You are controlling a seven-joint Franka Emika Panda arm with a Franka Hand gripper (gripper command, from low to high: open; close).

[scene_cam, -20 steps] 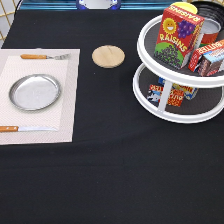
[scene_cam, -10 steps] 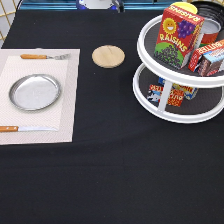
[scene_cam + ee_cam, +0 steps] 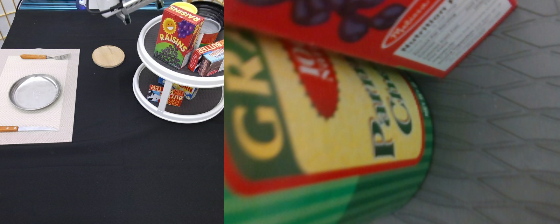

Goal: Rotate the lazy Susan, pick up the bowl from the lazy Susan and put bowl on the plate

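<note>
Exterior view: the gripper point(image 3: 125, 15) hangs at the top edge, just left of the lazy Susan point(image 3: 170, 112); whether it is open cannot be told. The bowl point(image 3: 212, 11) peeks behind the raisin box point(image 3: 178, 35). The plate point(image 3: 35, 92) lies far left.

Wrist view: a green can point(image 3: 329, 145) beside a red box point(image 3: 385, 25).

You see only a sliver of the gripper point(image 3: 125, 14) at the exterior view's top edge, the arm above it cut off, so its fingers cannot be read. The bowl point(image 3: 210, 9) shows just a dark arc behind the raisin box point(image 3: 177, 34) on the lazy Susan point(image 3: 150, 97), whose right side runs past the exterior view's right edge. In the wrist view the green can point(image 3: 329, 145) and a red box point(image 3: 396, 30) are both cropped, their lettering partly unreadable.
</note>
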